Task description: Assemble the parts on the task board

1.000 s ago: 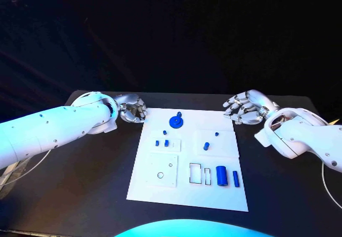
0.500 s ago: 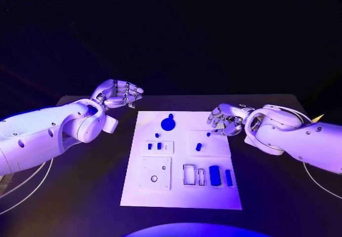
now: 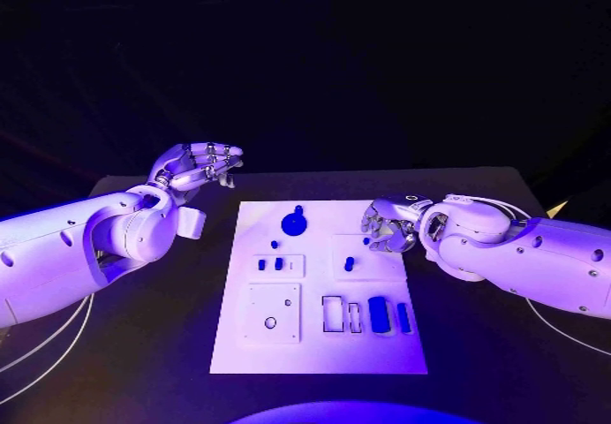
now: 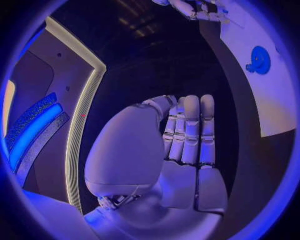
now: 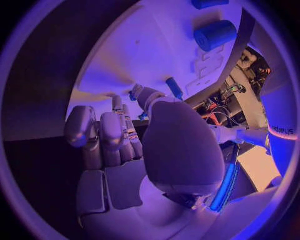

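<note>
The white task board [image 3: 319, 340] lies in the middle of the table. On it are a blue disc [image 3: 294, 223], a small peg [image 3: 275, 244], two small pieces [image 3: 270, 263], another peg [image 3: 350, 262], a thick cylinder [image 3: 378, 314] and a slim bar [image 3: 403, 316]. My right hand [image 3: 388, 225] hovers low over the board's far right part, fingertips by a tiny blue piece [image 3: 366, 238], with nothing plainly held. In the right wrist view a peg [image 5: 174, 88] lies just past its thumb, and the cylinder [image 5: 215, 34] sits farther off. My left hand [image 3: 198, 165] is raised beyond the board's far left corner, fingers bent and empty [image 4: 187, 135].
The board has two narrow empty slots [image 3: 340, 315] beside the cylinder and a square plate with a round hole [image 3: 270, 323] at its near left. Black table [image 3: 140, 353] surrounds the board on all sides. The left wrist view shows the disc [image 4: 259, 60] and the right hand [image 4: 197, 9].
My right hand has come in from beyond the board's far right corner to over the board. My left hand has lifted up and away from the far left corner.
</note>
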